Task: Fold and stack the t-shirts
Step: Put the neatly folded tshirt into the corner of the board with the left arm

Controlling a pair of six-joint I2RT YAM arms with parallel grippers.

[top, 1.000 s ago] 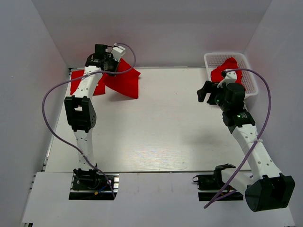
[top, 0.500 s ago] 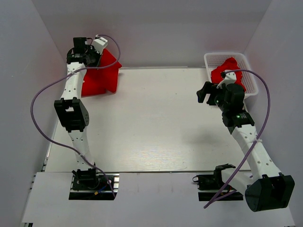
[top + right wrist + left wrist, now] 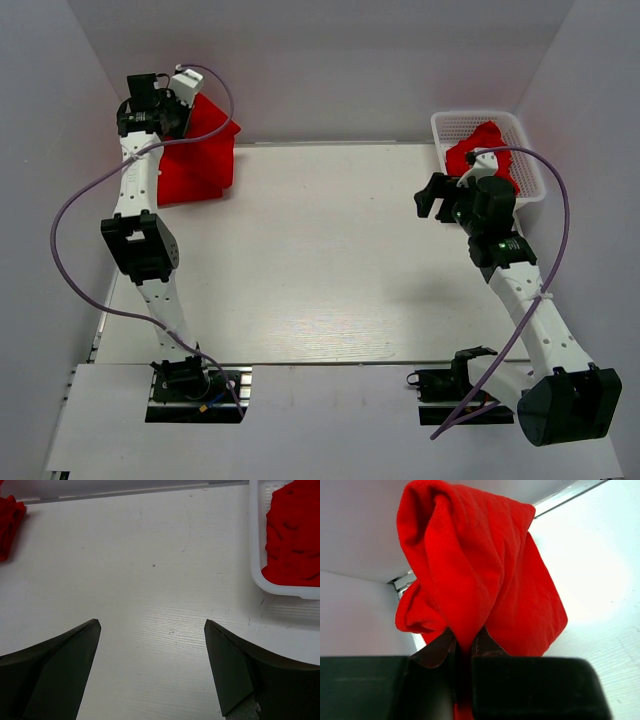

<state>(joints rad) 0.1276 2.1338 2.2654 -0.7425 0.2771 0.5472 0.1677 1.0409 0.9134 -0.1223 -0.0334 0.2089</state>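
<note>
My left gripper (image 3: 172, 105) is shut on a red t-shirt (image 3: 200, 150) at the table's far left corner and holds it up against the back wall. In the left wrist view the shirt (image 3: 480, 575) hangs bunched from between the shut fingers (image 3: 490, 645). My right gripper (image 3: 437, 195) is open and empty, held above the table just left of the white basket (image 3: 528, 180), which holds another red t-shirt (image 3: 482, 142). In the right wrist view the basket (image 3: 256, 575) with its shirt (image 3: 295, 535) is at the upper right.
White walls close the table at the back and both sides. The held shirt's edge shows at the far left of the right wrist view (image 3: 10, 522).
My left gripper has carried the red t-shirt leftward and back, from near the back middle-left into the far left corner. The right arm has not moved.
</note>
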